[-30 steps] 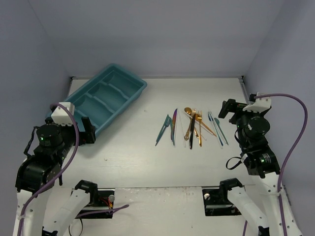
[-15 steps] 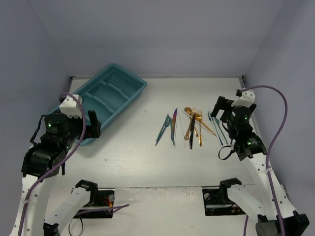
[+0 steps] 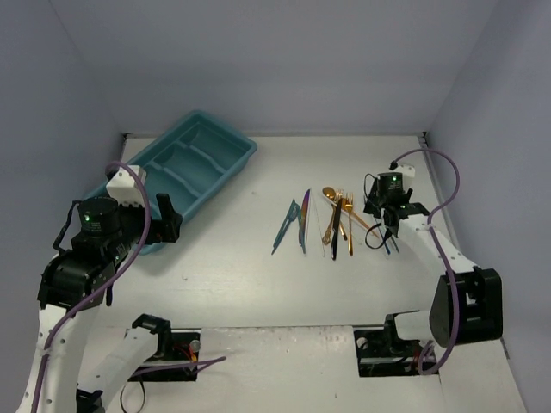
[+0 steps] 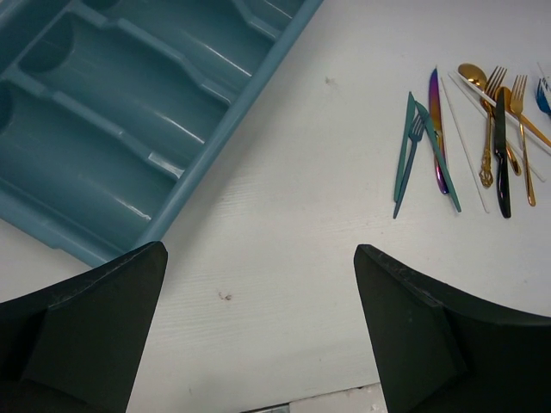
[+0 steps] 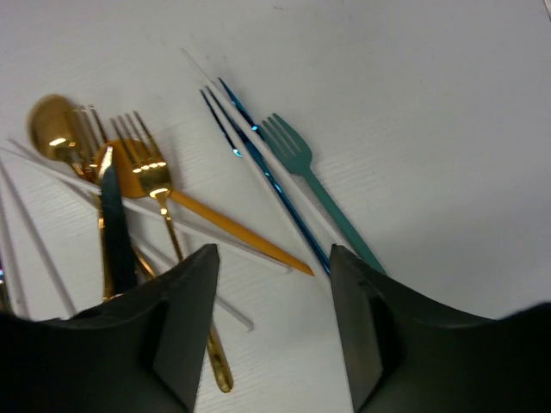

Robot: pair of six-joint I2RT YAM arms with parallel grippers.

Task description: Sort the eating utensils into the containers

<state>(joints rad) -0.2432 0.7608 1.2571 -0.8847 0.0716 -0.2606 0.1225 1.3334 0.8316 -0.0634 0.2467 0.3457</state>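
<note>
The eating utensils (image 3: 331,224) lie in a loose row on the white table: a teal fork and knife (image 4: 411,146), an iridescent purple knife (image 4: 437,129), a black knife (image 4: 501,155), gold forks (image 5: 151,172), a gold spoon (image 5: 52,125), blue pieces (image 5: 263,168) and a teal fork (image 5: 306,168). The containers are the compartments of a teal tray (image 3: 225,168) at the back left, which holds no utensils. My right gripper (image 5: 274,258) hovers low over the row's right end, open, with utensils in view between its jaws. My left gripper (image 4: 258,258) stands wide open beside the tray's (image 4: 202,168) near rim.
White slats (image 5: 52,168) lie crossed under the gold pieces. The table's right edge and the side wall run close behind my right arm (image 3: 430,241). Both arm bases sit at the near edge.
My right arm has swung left and down from the table's right side to the utensil row, and its jaws have narrowed. My left gripper has shifted slightly right along the tray.
</note>
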